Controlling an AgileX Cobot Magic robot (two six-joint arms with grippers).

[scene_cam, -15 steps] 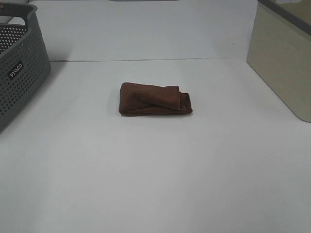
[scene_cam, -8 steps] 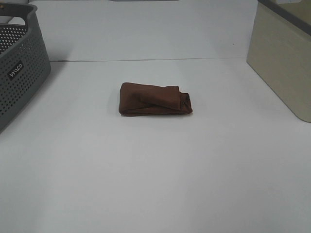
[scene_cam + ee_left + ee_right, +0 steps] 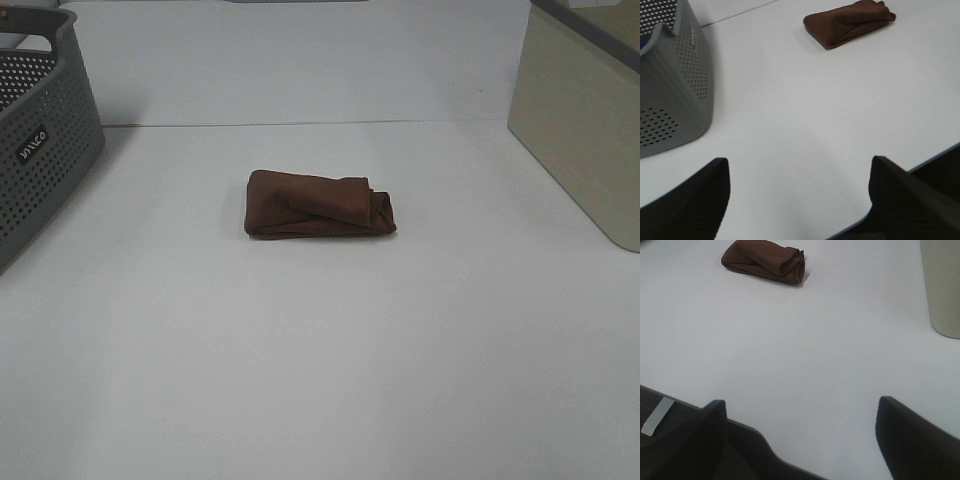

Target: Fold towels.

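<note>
a folded dark reddish-brown towel (image 3: 320, 205) lies alone near the middle of the white table (image 3: 320, 360), between a grey perforated basket (image 3: 40, 140) and a beige bin (image 3: 585, 120), well apart from both. the left gripper (image 3: 797, 200) and right gripper (image 3: 800, 440) hang back near the table's edge, each with fingers spread wide and holding nothing.
</note>
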